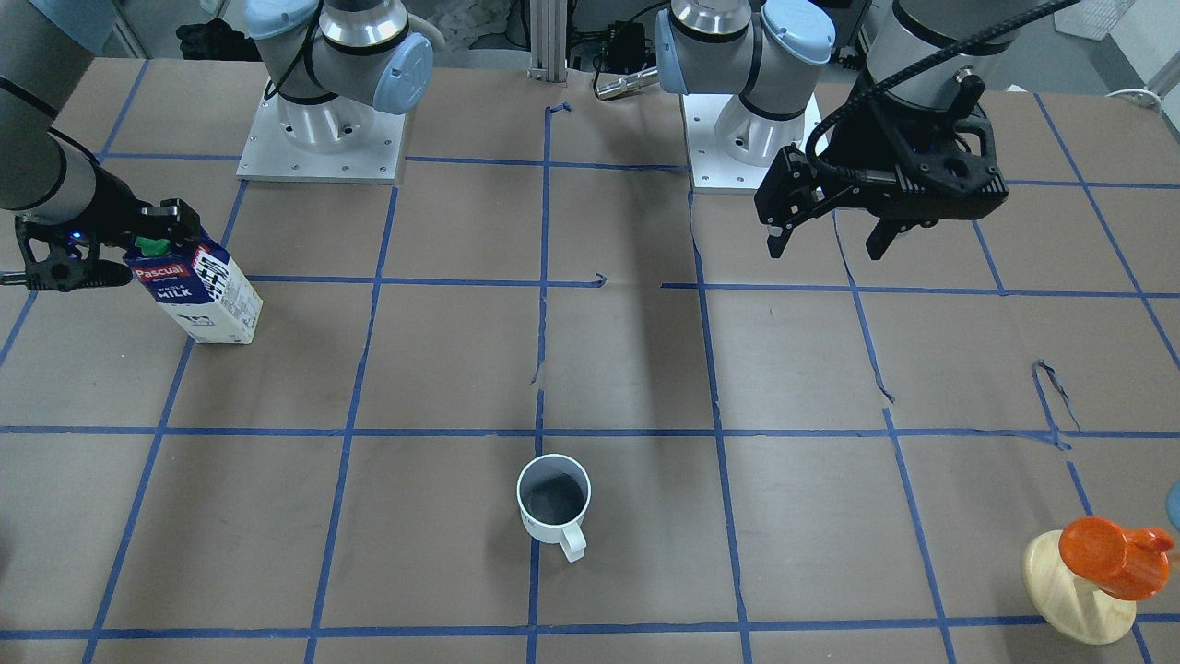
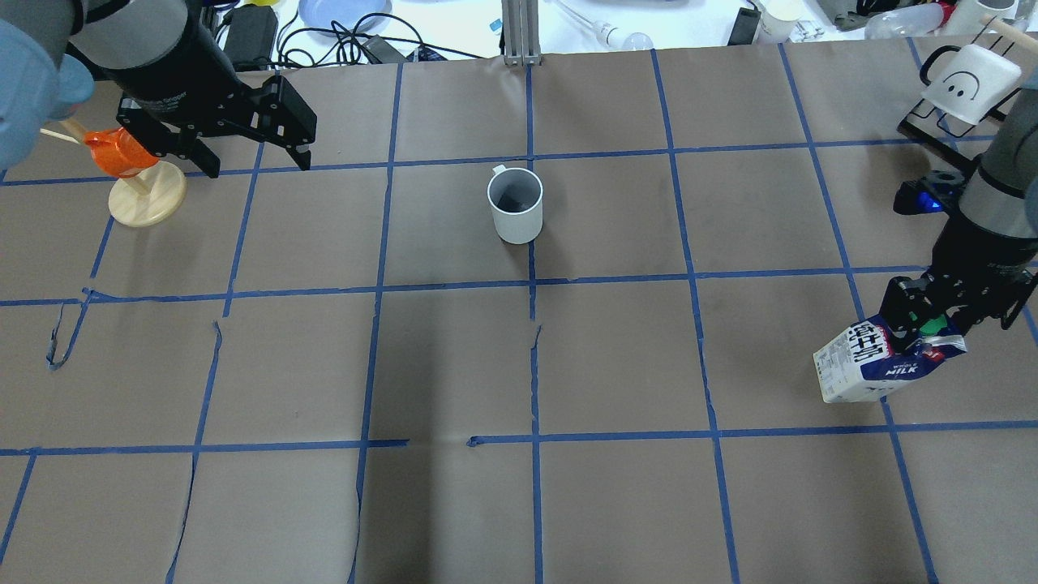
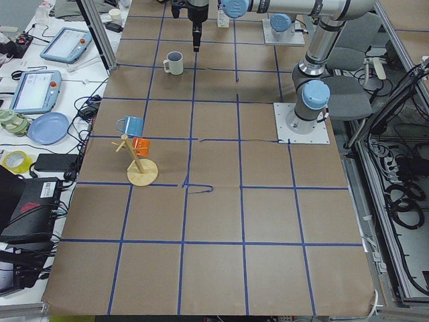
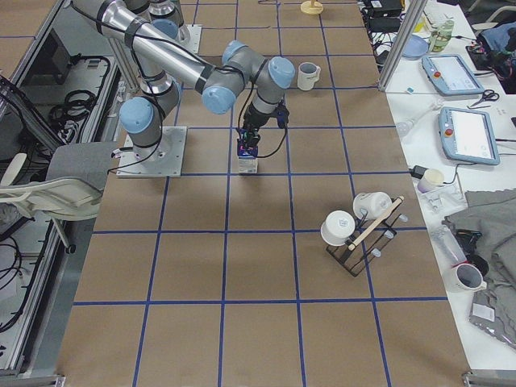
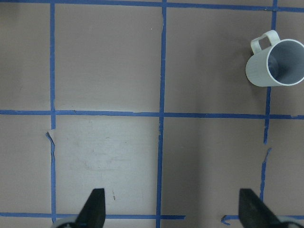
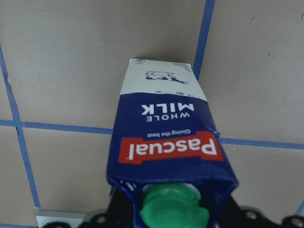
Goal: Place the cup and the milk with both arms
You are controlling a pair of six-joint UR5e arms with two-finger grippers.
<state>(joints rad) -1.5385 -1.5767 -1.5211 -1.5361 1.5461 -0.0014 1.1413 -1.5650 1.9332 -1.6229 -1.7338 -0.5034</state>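
The cup stands upright and alone about midway along the bench, toward the operators' edge, its mouth open upward and its handle turned toward that edge; nothing touches it. The milk is well apart from it, off toward the bench's end on the robot's right and nearer the robot's edge; the carton leans, its green cap uppermost and the red band facing the operators; whether its base rests on the brown paper cannot be told. The right gripper has its fingers clenched on the carton's gabled top, either side of the cap, as the right wrist view shows from just above. The left gripper hangs over bare paper in front of its own arm's base plate, fingers spread wide and holding nothing; in its wrist view the cup sits far off in the upper corner. An orange cup hangs on a wooden stand near the operators' edge, toward the end on the robot's left. Blue tape lines grid the bench.
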